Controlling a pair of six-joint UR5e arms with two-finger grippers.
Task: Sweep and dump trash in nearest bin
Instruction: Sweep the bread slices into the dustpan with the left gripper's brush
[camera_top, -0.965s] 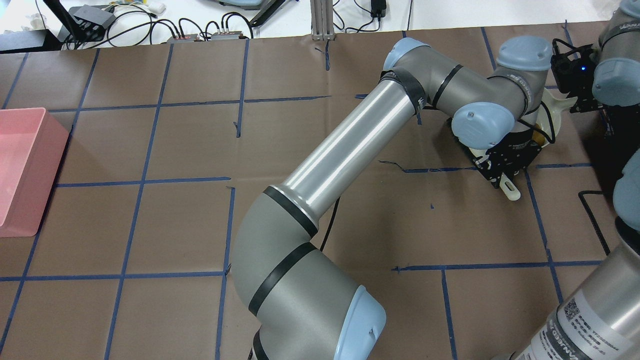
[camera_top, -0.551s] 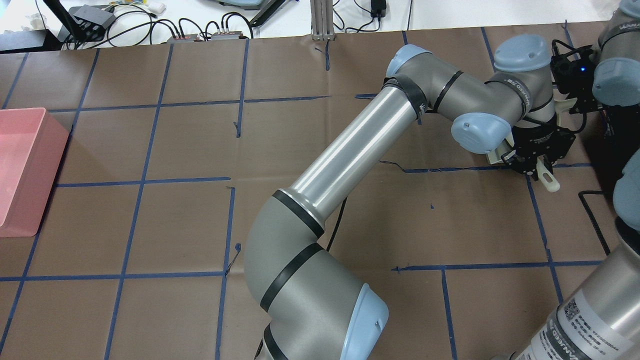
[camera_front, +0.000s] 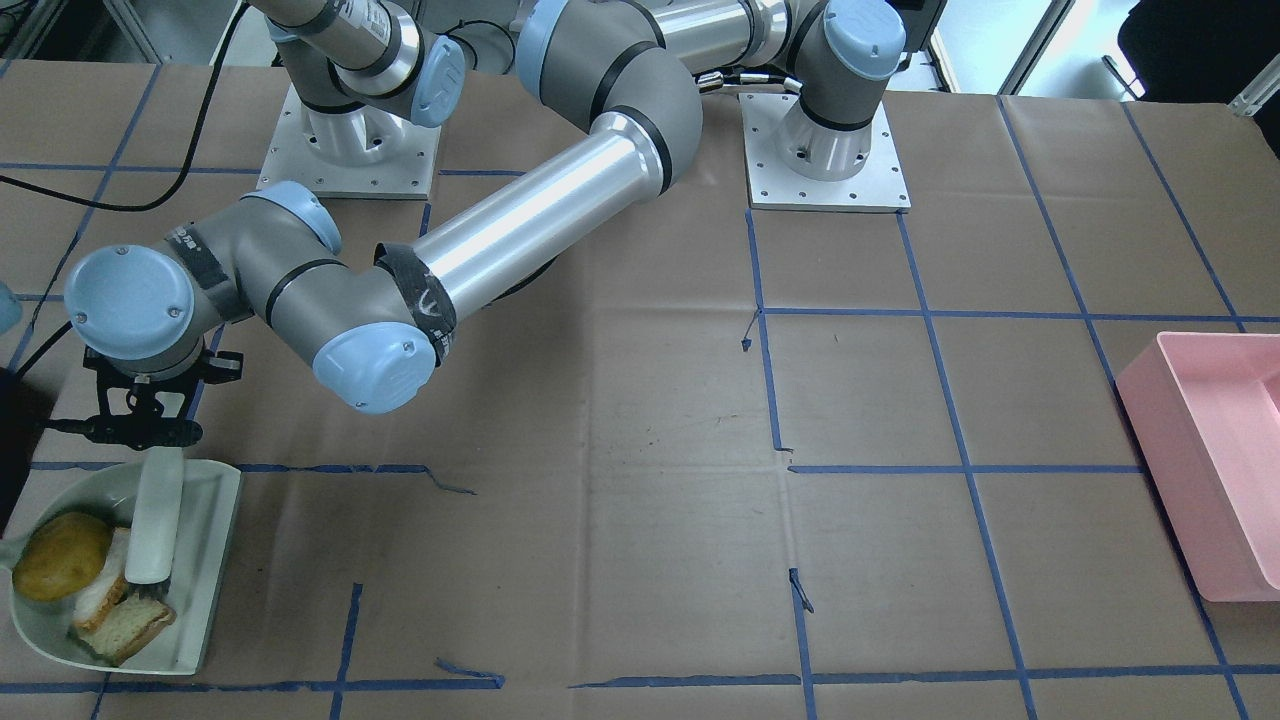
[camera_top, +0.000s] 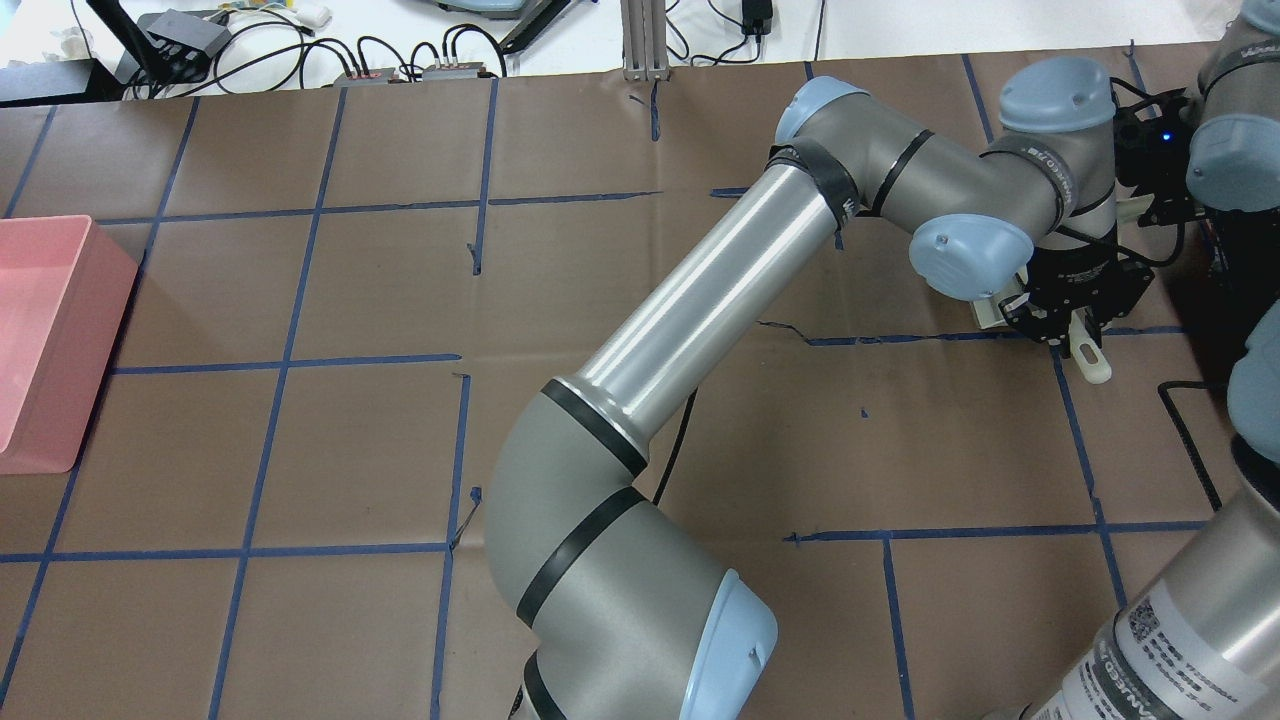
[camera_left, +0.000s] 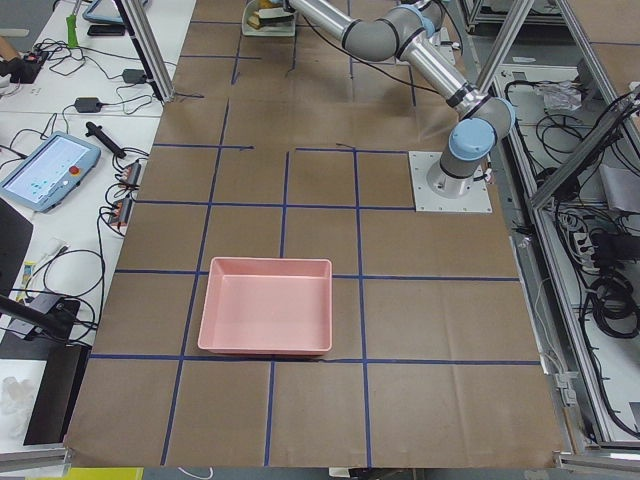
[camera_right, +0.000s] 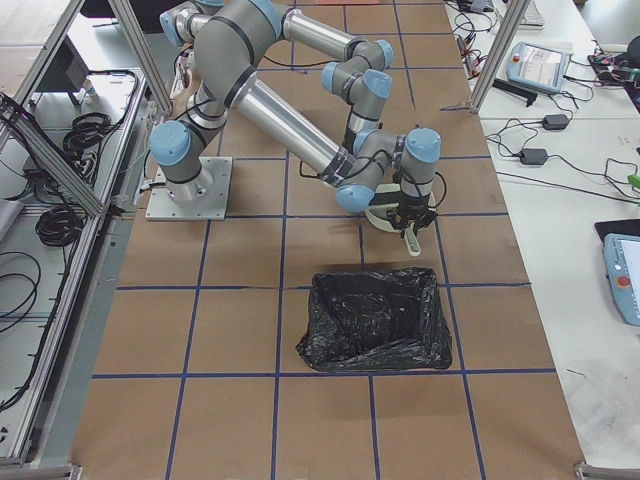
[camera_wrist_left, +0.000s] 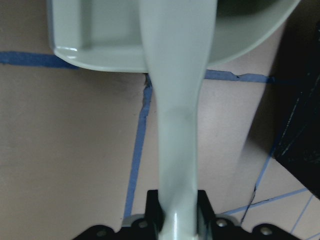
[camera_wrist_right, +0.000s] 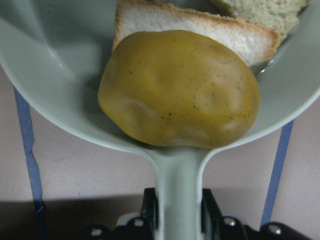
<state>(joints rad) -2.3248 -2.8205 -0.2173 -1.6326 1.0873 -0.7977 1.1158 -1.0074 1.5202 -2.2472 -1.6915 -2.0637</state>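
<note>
brown table (camera_front: 620, 500), dustpan (camera_front: 205, 600) near black bin (camera_right: 372, 283) rim

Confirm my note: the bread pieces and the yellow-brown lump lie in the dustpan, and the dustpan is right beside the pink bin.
Not quite. The bread pieces and the yellow-brown lump lie in the dustpan, but it is beside the black-bagged bin, as the exterior right view shows. The pink bin is at the table's other end.

A: What's the count?
B: Two bread pieces (camera_front: 122, 628), one yellow-brown lump (camera_front: 62, 568).
A: Anything else?
B: One dustpan (camera_front: 205, 600), one brush (camera_front: 155, 515), one pink bin (camera_front: 1190, 480), one black-lined bin (camera_right: 375, 320).
</note>
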